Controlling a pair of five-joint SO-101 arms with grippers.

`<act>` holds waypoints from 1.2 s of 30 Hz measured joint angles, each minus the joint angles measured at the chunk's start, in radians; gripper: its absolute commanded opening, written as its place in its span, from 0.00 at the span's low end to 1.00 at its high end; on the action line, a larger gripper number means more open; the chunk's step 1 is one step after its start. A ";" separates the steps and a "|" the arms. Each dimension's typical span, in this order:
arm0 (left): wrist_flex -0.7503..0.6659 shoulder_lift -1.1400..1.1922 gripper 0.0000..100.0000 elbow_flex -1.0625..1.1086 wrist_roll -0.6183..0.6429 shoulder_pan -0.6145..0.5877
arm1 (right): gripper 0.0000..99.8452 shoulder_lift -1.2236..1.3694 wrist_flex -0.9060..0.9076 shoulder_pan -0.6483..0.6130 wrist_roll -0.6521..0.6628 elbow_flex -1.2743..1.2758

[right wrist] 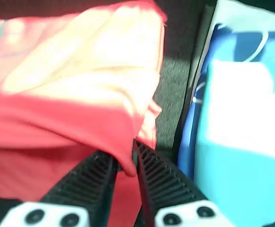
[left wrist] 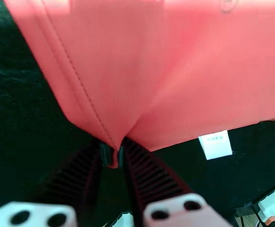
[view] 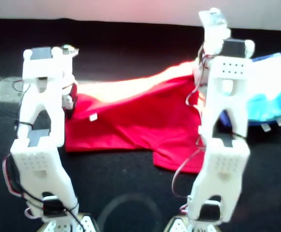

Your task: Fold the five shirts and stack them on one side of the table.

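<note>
Black felt-like cloth covers the table [view: 125,188], and a red shirt [view: 140,121] lies across its middle between two white arms.

From above, most of the shirt's outline shows: smooth knit, wrinkled, brightly lit along its far edge, with one flap hanging toward the near right. The wrist views show the grips that the arms hide from above. The left gripper [left wrist: 112,156] has its ribbed black fingers closed on a stitched hem corner at the shirt's left edge, with a small white tag [left wrist: 215,144] just beside it on the cloth. The right gripper [right wrist: 125,163] is clamped on a bunched fold at the shirt's right edge. Just beside that fold, at the far right, sits a folded blue and turquoise pile [view: 275,92].
</note>
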 measured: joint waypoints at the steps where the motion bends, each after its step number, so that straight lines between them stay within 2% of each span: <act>1: 0.000 -0.009 0.01 0.015 0.000 0.000 | 0.01 -0.066 -0.002 0.000 0.000 0.107; 11: -0.049 -0.120 0.01 0.256 -0.046 0.000 | 0.01 -0.640 -0.276 0.002 0.000 1.042; 17: -0.149 -0.144 0.01 0.428 -0.046 0.000 | 0.01 -0.884 -0.325 0.002 0.035 1.379; 22: -0.227 -0.144 0.01 0.535 -0.046 -0.002 | 0.01 -0.910 -0.330 0.029 0.069 1.452; 27: -0.207 -0.146 0.01 0.528 -0.046 -0.002 | 0.01 -0.918 -0.296 0.087 0.074 1.428; 36: -0.178 -0.146 0.01 0.512 -0.046 -0.002 | 0.01 -0.921 -0.236 0.095 0.074 1.424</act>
